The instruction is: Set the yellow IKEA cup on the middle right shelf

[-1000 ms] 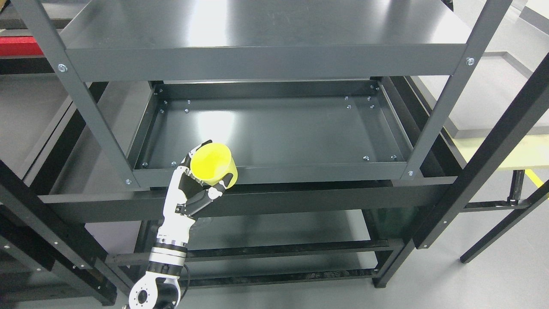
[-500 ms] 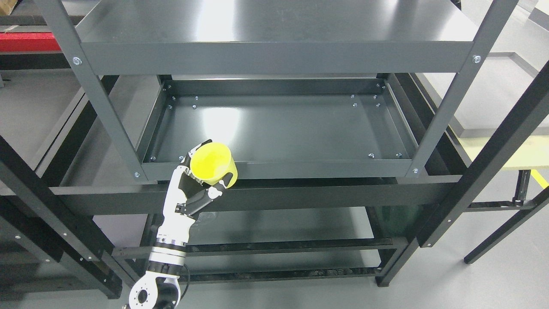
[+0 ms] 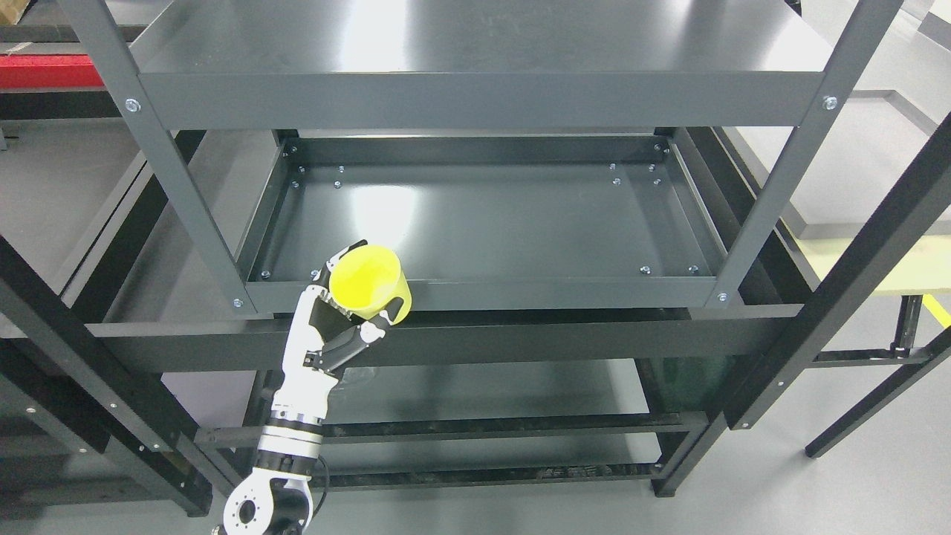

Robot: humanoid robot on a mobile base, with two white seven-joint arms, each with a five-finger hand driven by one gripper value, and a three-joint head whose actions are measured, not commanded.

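Head view: left arm rises from the bottom edge.
Yellow cup [image 3: 369,285]: tilted, in front of the middle shelf [image 3: 483,223] front-left rim.
Left robot hand [image 3: 338,327]: fingers wrapped around the cup from below.

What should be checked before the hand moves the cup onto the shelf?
1. Grip: left hand is closed around the yellow cup: ok.
2. Cup pose: tilted, its opening facing the camera, not upright: not ok.
3. Target: the right part of the middle shelf is bare: ok.
4. Position: cup is at the shelf's front left, far from the right side: not ok.
5. Clearance over the front lip: cannot tell.
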